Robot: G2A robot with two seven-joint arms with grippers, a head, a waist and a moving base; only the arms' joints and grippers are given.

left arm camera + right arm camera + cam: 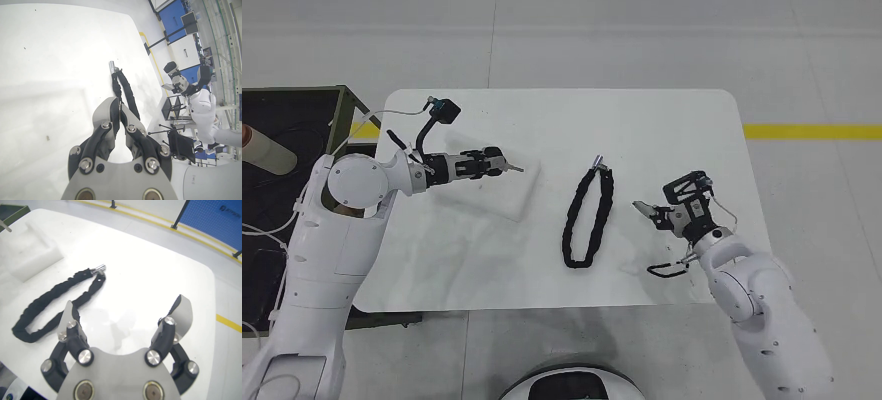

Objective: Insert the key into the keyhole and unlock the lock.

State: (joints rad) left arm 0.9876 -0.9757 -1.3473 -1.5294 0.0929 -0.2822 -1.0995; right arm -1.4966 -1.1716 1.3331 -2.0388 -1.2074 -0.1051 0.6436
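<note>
A black fabric-covered chain lock point(587, 215) lies in a narrow loop at the middle of the white table point(662, 120), its silver lock cylinder point(597, 160) at the far end. My left gripper point(504, 165) hovers over a white foam block to the left of the chain, shut on a thin metal key point(120, 109) that points toward the chain point(122, 89) and cylinder point(112, 66). My right gripper point(652, 213) stands open to the right of the chain, nothing between its fingers. From its own wrist, the right gripper point(124, 304) sits above bare table beside the chain point(56, 298).
The white foam block point(492, 190) rests on the table's left half, also seen as the foam block point(28, 251) beyond the chain. A dark green-edged bin point(302, 100) stands off the table's left side. The table's right edge runs close behind my right arm.
</note>
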